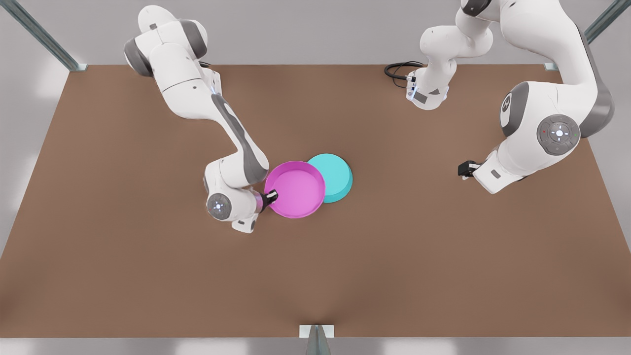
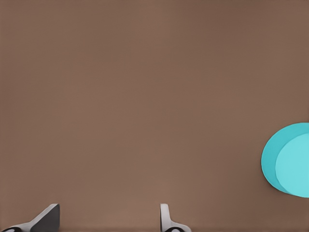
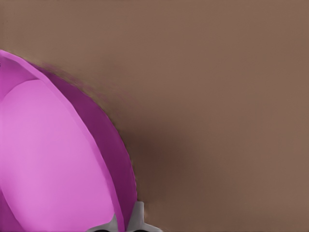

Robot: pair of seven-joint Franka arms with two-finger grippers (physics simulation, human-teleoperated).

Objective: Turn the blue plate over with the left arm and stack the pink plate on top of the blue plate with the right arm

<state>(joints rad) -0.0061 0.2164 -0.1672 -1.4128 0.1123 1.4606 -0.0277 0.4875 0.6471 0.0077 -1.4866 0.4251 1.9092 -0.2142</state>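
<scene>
The pink plate (image 1: 296, 190) is held open side up near the table's middle, my right gripper (image 1: 270, 197) shut on its rim on the front view's left. In the right wrist view the fingers (image 3: 139, 217) pinch the rim of the pink plate (image 3: 58, 159), which casts a shadow on the table. The blue plate (image 1: 337, 177) lies flat side up just beyond, its near-left edge covered by the pink one. My left gripper (image 1: 466, 170) waits on the front view's right, open, nothing between its fingertips (image 2: 106, 224); the blue plate (image 2: 289, 162) shows farther off.
The brown table (image 1: 148, 276) stretches wide around both plates. A black cable loop (image 1: 399, 71) lies by the left arm's base at the back. Metal frame posts stand at the back corners and at the front edge's middle (image 1: 315, 335).
</scene>
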